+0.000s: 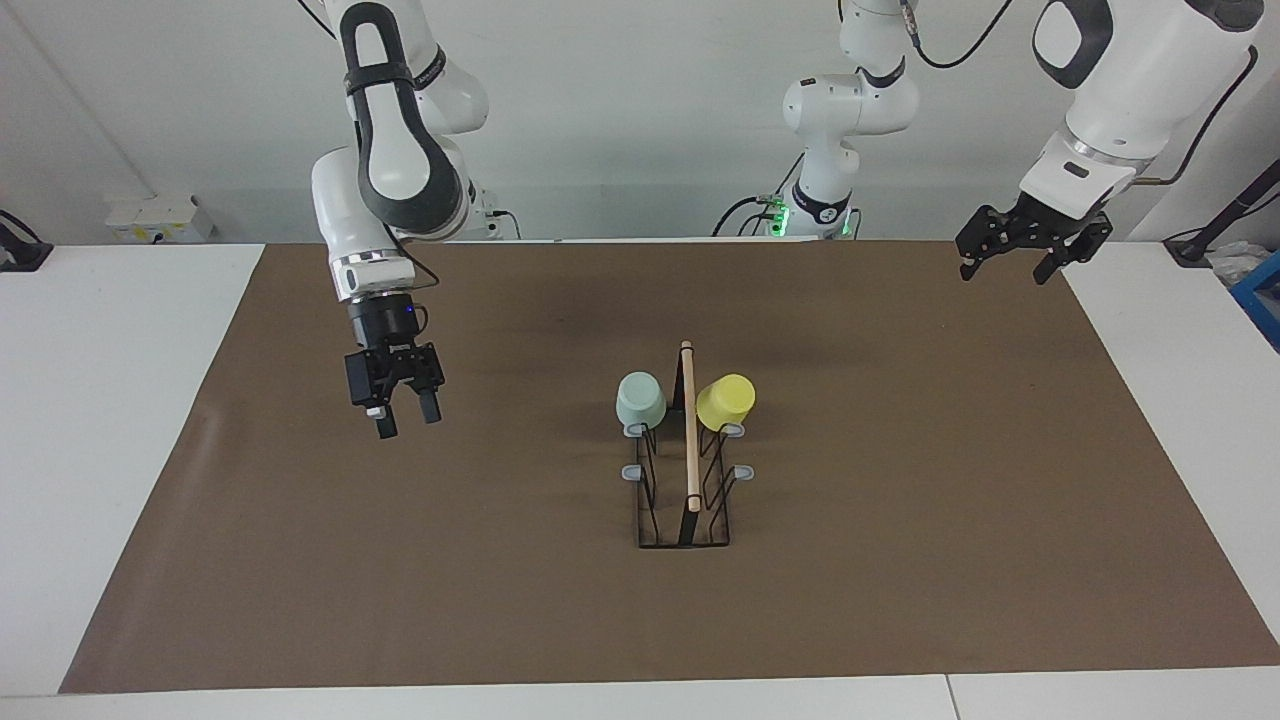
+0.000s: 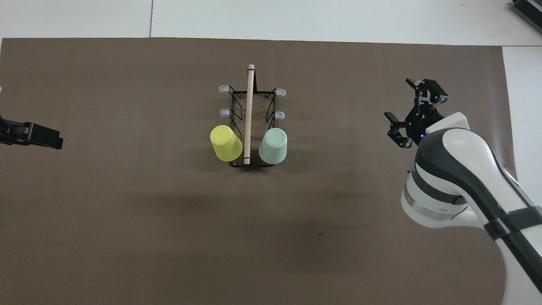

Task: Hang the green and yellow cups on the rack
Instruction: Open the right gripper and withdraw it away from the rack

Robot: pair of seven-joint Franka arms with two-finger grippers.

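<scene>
The rack (image 1: 689,440) stands mid-table on the brown mat, its wooden rod pointing away from the robots; it also shows in the overhead view (image 2: 249,106). The mint green cup (image 1: 640,399) (image 2: 273,146) hangs upside down on the peg nearest the robots, on the side toward the right arm's end. The yellow cup (image 1: 725,401) (image 2: 225,143) hangs likewise on the side toward the left arm's end. My right gripper (image 1: 407,422) (image 2: 400,99) is open and empty, in the air over the mat well apart from the rack. My left gripper (image 1: 1005,270) (image 2: 51,140) is open and empty, raised over the mat's edge.
The rack's other grey-tipped pegs (image 2: 279,92) are bare. The brown mat (image 1: 900,560) covers most of the white table. A white box (image 1: 160,218) and a blue object (image 1: 1262,300) lie off the mat at the table's ends.
</scene>
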